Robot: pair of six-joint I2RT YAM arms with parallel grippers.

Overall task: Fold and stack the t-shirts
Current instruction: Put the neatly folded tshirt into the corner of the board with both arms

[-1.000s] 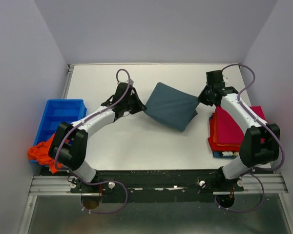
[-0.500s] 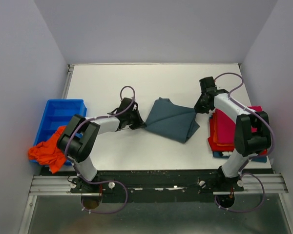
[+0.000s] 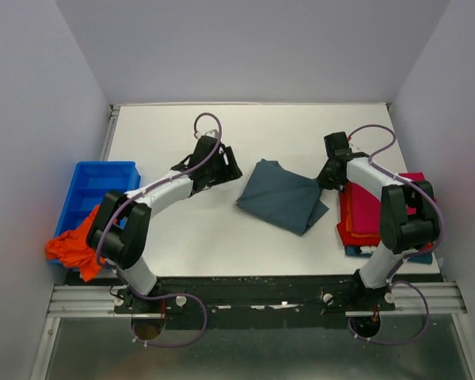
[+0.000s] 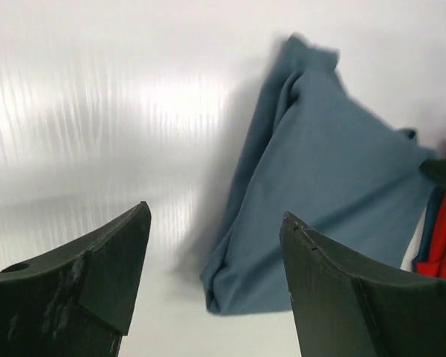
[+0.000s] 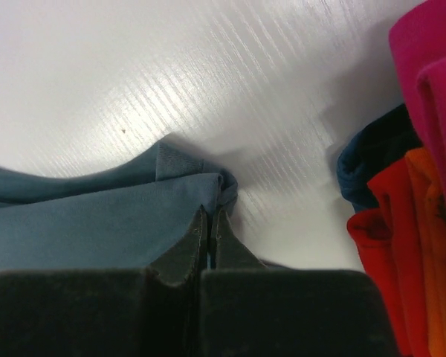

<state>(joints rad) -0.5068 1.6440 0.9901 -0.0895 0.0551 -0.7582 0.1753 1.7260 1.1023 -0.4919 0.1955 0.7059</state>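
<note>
**Grey-blue shirt (image 3: 283, 198) lies folded mid-table**

Closest to us, an orange shirt (image 3: 71, 247) hangs out of the blue bin (image 3: 95, 178), and the pile (image 3: 376, 204) of pink, red and orange shirts sits on the right. Past them, the grey-blue shirt lies on the table (image 3: 214, 233), just beside the pile. Our right gripper (image 5: 209, 217) pinches its right corner, jaws shut tight. Our left gripper (image 3: 231, 168) hangs apart, jaws wide. We think the shirt is soft, light and floppy, so we should grab its folded edges.

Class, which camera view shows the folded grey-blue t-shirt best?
Top external: the grey-blue t-shirt shows whole, lying on the table. Left wrist shows most of it, blurred and partly hidden behind the left gripper. Right wrist shows only the corner pinched by the right gripper.
</note>
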